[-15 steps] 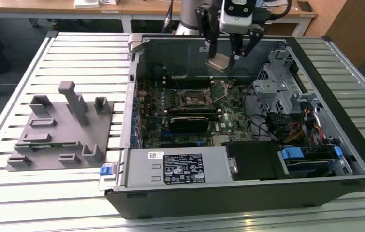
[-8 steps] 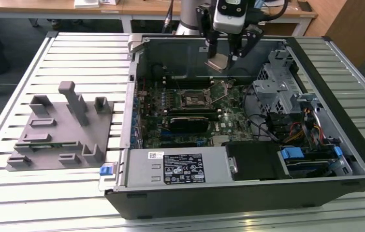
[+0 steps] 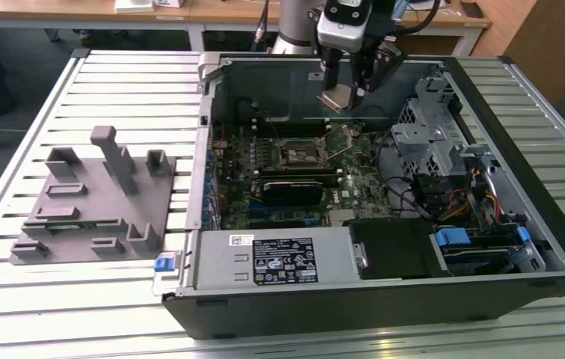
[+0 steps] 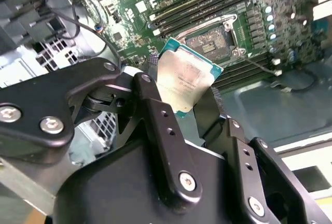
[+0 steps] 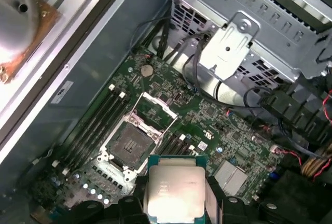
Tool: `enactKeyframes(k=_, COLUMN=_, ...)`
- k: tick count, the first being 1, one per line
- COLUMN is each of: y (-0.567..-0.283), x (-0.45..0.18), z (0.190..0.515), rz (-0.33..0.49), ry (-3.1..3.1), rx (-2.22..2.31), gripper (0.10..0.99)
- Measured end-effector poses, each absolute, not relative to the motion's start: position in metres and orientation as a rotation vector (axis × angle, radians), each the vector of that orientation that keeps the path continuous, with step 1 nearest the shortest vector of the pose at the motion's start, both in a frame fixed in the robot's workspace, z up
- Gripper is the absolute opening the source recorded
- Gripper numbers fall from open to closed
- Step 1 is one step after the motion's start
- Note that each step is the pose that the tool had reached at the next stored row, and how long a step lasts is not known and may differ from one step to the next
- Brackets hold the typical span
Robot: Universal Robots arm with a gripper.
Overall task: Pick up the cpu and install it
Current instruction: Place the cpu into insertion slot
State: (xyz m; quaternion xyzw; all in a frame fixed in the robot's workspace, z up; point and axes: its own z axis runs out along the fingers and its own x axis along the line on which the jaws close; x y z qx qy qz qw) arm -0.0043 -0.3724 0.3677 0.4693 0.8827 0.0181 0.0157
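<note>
My gripper (image 3: 347, 93) is shut on the cpu (image 3: 337, 99), a small square chip with a pale metal top and a green rim. It hangs above the back part of the open computer case (image 3: 212, 112). In both wrist views the cpu (image 4: 184, 81) (image 5: 174, 190) sits between the black fingers (image 4: 155, 110), tilted only in the second. The open cpu socket (image 3: 297, 155) (image 5: 129, 146) (image 4: 210, 40) lies on the green motherboard below the chip, with its metal frame lifted and the memory slots (image 5: 93, 123) alongside.
A grey plastic fixture (image 3: 93, 194) lies on the slatted table at the exterior view's left. Inside the case are a metal drive cage (image 3: 432, 127) (image 5: 244, 42), loose cables (image 3: 462, 202), a black block (image 3: 287, 191) and a labelled power supply (image 3: 272, 258).
</note>
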Motion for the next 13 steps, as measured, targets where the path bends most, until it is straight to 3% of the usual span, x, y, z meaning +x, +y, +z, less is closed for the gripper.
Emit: enactKeyframes(k=13, y=-0.3723, x=-0.0043, z=0.3608, rz=0.05, ry=2.562, rx=1.756, gripper=0.525)
